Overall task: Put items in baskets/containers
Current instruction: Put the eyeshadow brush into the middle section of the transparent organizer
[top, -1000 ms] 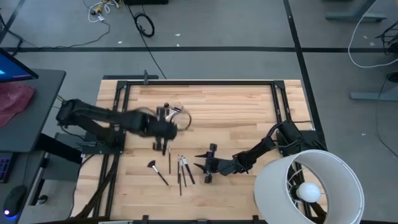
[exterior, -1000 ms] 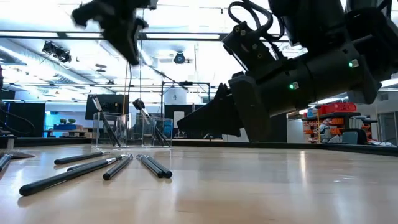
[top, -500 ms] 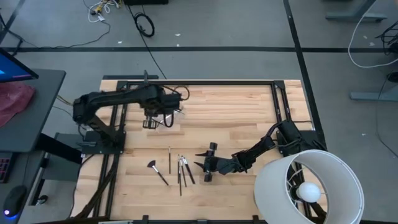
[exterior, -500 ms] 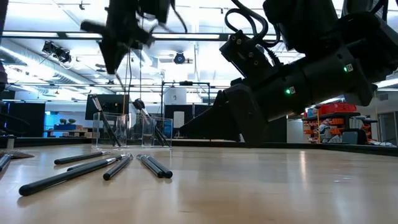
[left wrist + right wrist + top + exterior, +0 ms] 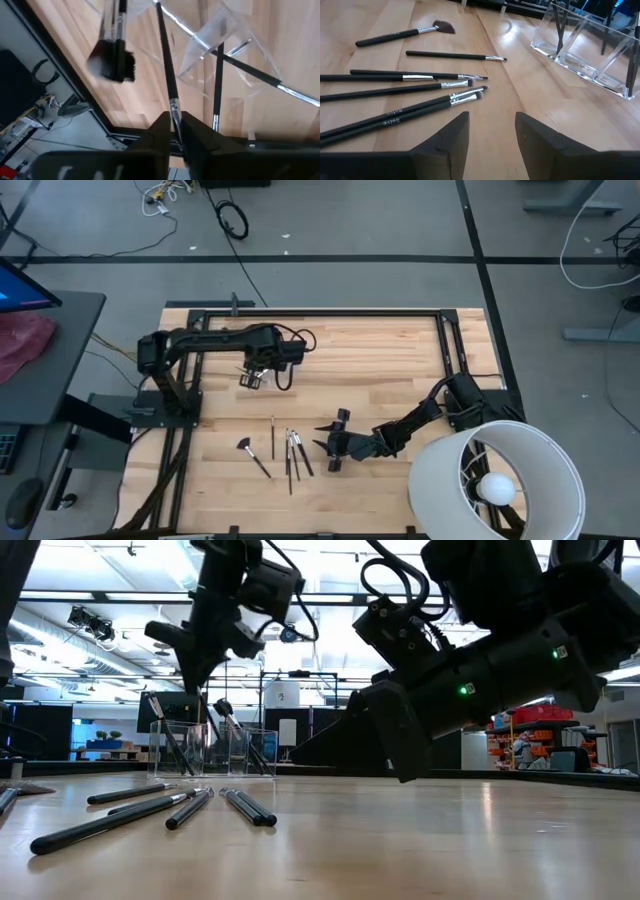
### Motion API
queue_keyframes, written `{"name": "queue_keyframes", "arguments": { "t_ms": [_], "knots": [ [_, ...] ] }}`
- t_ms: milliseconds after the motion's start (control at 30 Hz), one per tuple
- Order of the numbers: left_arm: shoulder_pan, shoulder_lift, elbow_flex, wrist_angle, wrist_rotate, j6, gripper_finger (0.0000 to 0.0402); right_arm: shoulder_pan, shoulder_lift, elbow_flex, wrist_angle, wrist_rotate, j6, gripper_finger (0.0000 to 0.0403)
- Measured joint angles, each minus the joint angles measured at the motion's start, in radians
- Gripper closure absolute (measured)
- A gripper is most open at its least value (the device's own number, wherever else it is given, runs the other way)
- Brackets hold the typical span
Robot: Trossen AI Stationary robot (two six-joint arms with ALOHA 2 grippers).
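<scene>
Our left gripper [image 5: 175,131] pinches 1 thin dark-handled makeup brush [image 5: 166,80] above the clear plastic container [image 5: 220,45]. It looks light, stiff and slippery; we would grip mid-handle. Our right gripper [image 5: 490,131] waits spread over the counter [image 5: 530,95].

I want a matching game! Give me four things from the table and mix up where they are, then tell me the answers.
Things:
1. left tool
2. right tool
3. fan brush
4. white lamp shade

Places or states:
a. lying flat on the wooden table, at the left end of the loose brushes
b. up over the clear container
c. open, low beside the loose brushes
d. at the table corner by the right arm

Pairs: 1-b, 2-c, 3-a, 4-d
</scene>
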Motion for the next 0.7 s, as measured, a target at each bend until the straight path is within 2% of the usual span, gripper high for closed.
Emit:
{"name": "queue_keyframes", "arguments": {
  "t_ms": [100, 267, 367, 433, 700],
  "knots": [
    [0.002, 0.033, 0.0, 0.002, 0.0, -0.007, 0.0326, 0.0, 0.0, 0.0, -0.001, 0.0, 0.014, 0.0239],
    [-0.005, 0.053, 0.0, -0.009, 0.0, -0.117, 0.0277, 0.0, 0.0, 0.0, 0.005, 0.0, 0.055, 0.0239],
    [-0.024, 0.042, 0.006, -0.069, -0.003, -0.178, 0.0258, 0.0, 0.001, 0.0, 0.034, -0.002, 0.075, 0.0239],
    [-0.037, 0.029, 0.023, -0.126, -0.007, -0.239, 0.0251, -0.001, 0.001, 0.0, 0.051, -0.024, 0.075, 0.0239],
    [-0.106, -0.138, 0.104, -0.117, -0.021, -0.409, 0.0259, -0.001, 0.047, 0.101, 0.05, -0.108, 0.075, 0.0239]
  ]
}}
